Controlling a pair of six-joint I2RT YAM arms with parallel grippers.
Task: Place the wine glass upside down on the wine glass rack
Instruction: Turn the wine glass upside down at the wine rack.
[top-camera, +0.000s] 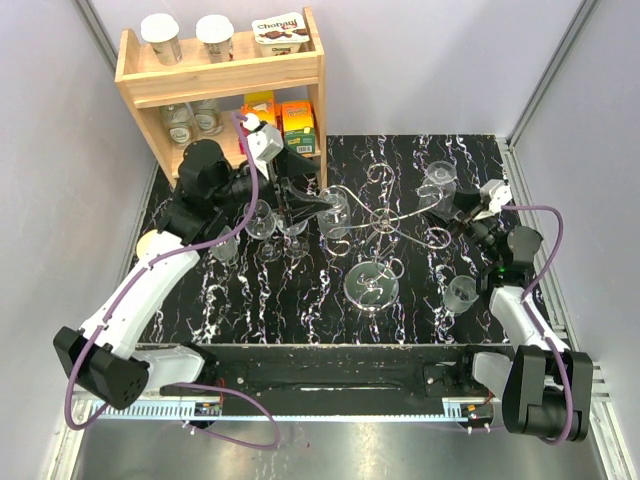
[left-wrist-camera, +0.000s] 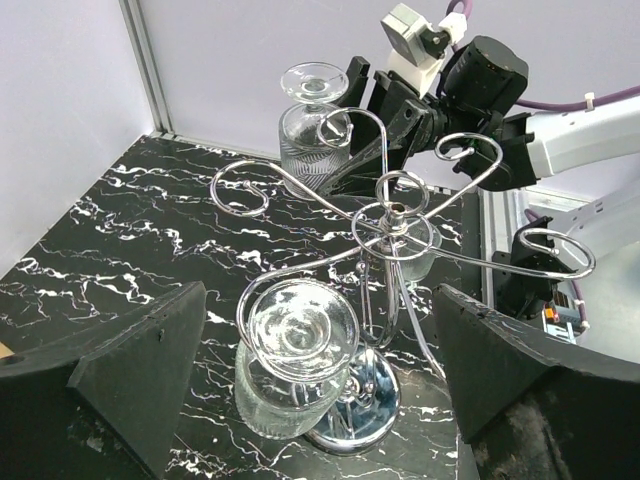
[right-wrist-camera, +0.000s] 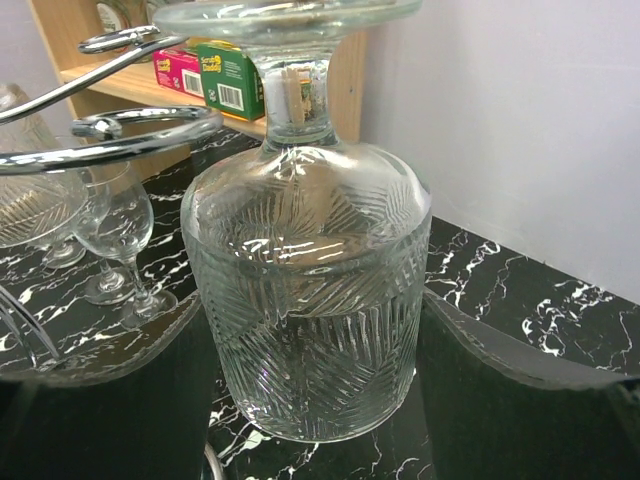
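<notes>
**Inverted glass held at the rack's far right scroll**

- Far left, back corner: wooden shelf (top-camera: 215, 72) with cups, jars and boxes on it.
- Left gripper (top-camera: 310, 203): reaches in from the left towards the rack. Jaws spread wide, nothing between them. In the left wrist view both fingers (left-wrist-camera: 140, 370) frame the rack without touching it.
- Just below that gripper in the top view: a cluster of standing glasses (top-camera: 262, 222) on the black marbled table (top-camera: 420, 160).
- Centre: wine glass rack (top-camera: 385, 220), upright, with silver scroll arms spreading from a central post. A hung glass (left-wrist-camera: 300, 335) sits in the scroll nearest the left wrist camera, foot up and bowl down.
- Right of the post: the wine glass (right-wrist-camera: 310, 290), upside down with its foot on top. The stem is just beside the end of a scroll arm. Cannot tell whether foot and wire touch.
- Right gripper (top-camera: 445, 197): jaws pinching the bowl of that wine glass, one on each side.
- Near right: a lone glass (top-camera: 462, 293) stands on the table, apart from the rack.
</notes>
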